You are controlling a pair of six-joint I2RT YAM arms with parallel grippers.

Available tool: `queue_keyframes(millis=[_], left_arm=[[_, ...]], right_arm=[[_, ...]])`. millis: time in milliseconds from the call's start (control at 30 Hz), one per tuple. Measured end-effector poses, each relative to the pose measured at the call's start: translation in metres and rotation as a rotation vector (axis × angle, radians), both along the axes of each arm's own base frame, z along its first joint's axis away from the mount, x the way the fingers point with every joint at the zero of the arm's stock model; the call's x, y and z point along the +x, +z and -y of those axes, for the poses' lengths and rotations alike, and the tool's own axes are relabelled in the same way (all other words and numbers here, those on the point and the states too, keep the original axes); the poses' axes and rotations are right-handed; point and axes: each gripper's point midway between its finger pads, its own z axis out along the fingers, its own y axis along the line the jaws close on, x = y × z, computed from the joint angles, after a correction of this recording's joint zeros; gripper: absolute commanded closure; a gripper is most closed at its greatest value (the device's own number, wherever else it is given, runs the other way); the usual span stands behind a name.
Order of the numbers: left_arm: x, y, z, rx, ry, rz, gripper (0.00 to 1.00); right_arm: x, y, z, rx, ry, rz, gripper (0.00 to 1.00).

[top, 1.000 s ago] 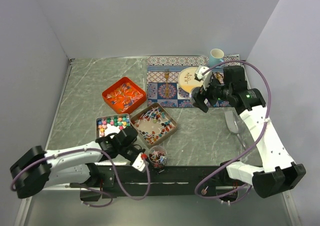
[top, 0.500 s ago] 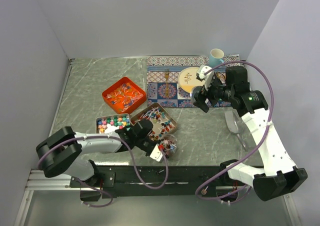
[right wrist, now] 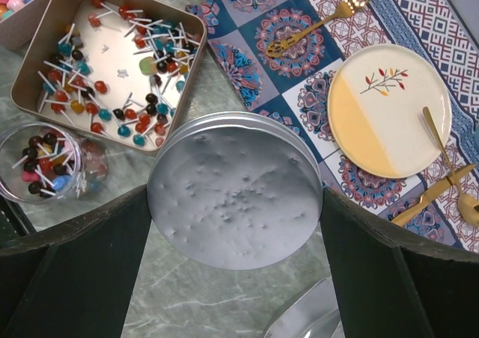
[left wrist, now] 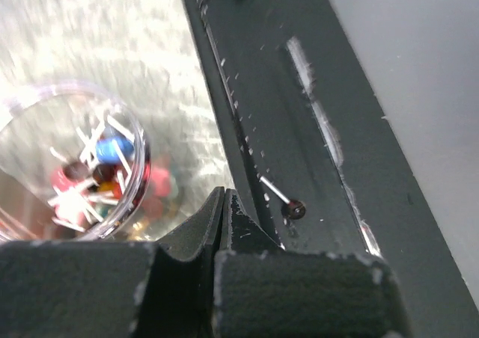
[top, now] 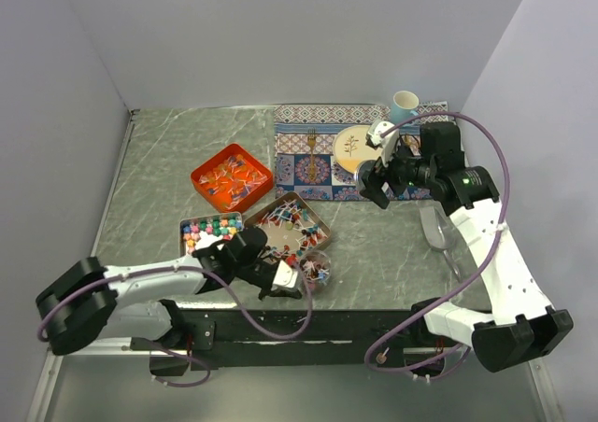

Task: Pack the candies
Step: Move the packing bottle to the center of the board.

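Clear jar (left wrist: 144, 158) cut off left, its candies (left wrist: 105, 166) blurred, scoop (right wrist: 307, 319) cropped at bottom

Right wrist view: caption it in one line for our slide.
Right gripper holds a round silver metal lid, square tin of lollipops beyond.

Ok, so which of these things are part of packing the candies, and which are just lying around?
Job: orange tray of candies, tin of coloured lumps, lollipop tin, clear jar, silver lid.
Lying about: placemat, plate, gold fork, mug, clear scoop (perhaps a tool).
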Motion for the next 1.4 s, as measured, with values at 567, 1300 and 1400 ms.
queue_keyframes(millis=[567, 1300, 1400], left_arm=[[0.066, -0.049, 0.014, 0.092, 0.386, -0.138, 0.99], [0.074, -0.043, 0.078, -0.083, 0.471, -0.166, 0.24], [0.073, -0.044, 0.084, -0.110, 0.525, -0.189, 0.00]], right_arm=[[0.003, -0.001, -0.001, 0.000, -0.002, -0.007, 0.09], [0.010, -0.019, 0.010, -0.040, -0.013, -0.057, 0.09], [0.015, -0.026, 0.010, -0.048, -0.013, -0.079, 0.09]])
